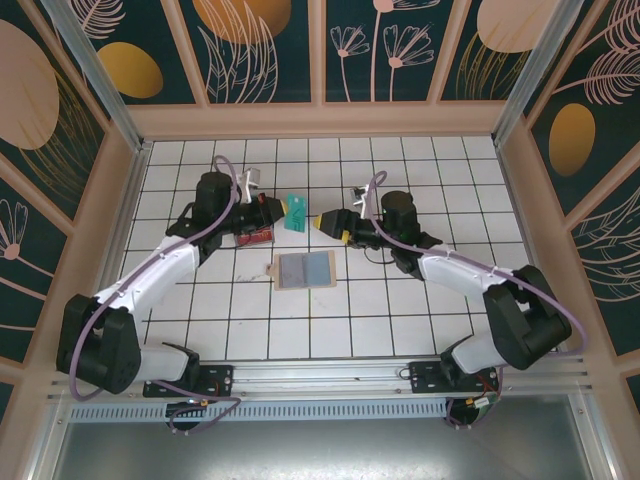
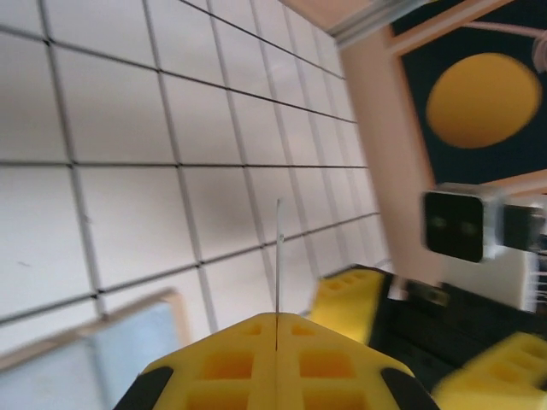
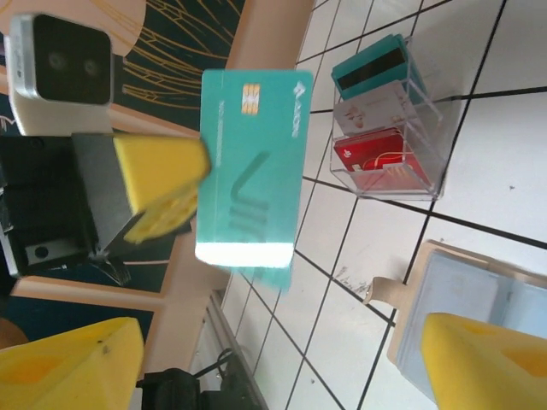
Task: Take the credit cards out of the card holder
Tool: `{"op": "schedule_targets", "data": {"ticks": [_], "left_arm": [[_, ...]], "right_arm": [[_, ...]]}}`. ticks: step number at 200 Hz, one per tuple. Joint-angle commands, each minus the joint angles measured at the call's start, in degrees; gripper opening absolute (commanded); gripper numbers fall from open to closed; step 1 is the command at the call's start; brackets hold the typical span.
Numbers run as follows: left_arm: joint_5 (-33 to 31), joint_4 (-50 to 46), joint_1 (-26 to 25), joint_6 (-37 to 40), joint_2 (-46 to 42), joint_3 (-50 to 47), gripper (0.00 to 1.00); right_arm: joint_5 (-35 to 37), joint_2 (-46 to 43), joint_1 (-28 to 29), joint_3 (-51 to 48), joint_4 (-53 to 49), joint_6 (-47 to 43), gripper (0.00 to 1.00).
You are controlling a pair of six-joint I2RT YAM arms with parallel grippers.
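Note:
A teal-green credit card [image 3: 248, 166] hangs in the air above the table, and my left gripper [image 1: 273, 210] is shut on its left edge. In the left wrist view the card [image 2: 279, 252] shows edge-on, sticking out from between the closed yellow pads [image 2: 231, 363]. My right gripper [image 1: 323, 222] faces the card from the right. It stands open [image 3: 273, 367], with both fingers apart from the card. The tan card holder [image 1: 303, 269] lies open and flat on the table in front of both grippers, blue-grey panel up.
A clear plastic box [image 3: 389, 115] stands on the table to the left of the held card, next to the left arm [image 1: 255, 236]. It holds a teal, a pale and a red card [image 3: 376, 158]. Wooden walls close the tiled table on three sides.

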Motion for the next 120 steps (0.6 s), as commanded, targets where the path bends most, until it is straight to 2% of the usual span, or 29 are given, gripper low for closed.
{"op": "schedule_targets", "data": {"ticks": [1, 21, 27, 48, 90, 120], "left_arm": [[-12.48, -15.03, 0.00, 14.41, 1.94, 5.31, 0.00], [-21.98, -19.13, -0.02, 21.63, 2.64, 8.60, 0.00], [-24.60, -20.14, -0.04, 23.89, 2.90, 9.66, 0.00], [-31.85, -20.17, 0.02, 31.27, 2.87, 11.14, 0.00], [-37.19, -5.03, -0.05, 46.70, -3.92, 2.38, 0.00], [-39.06, -3.06, 0.03, 58.85, -3.60, 2.16, 0.00]], "right_arm": [[3.01, -3.51, -0.35, 1.52, -5.94, -6.58, 0.90], [5.83, -5.62, -0.28, 1.70, -8.96, -9.86, 0.93], [6.59, -6.26, -0.35, 1.71, -9.70, -10.73, 0.99], [9.44, -8.92, -0.30, 0.89, -10.56, -13.07, 0.99], [17.22, -15.77, -0.26, -4.54, -6.52, -17.00, 0.99], [20.68, -20.03, -0.34, -6.84, -6.34, -22.73, 0.99]]}}
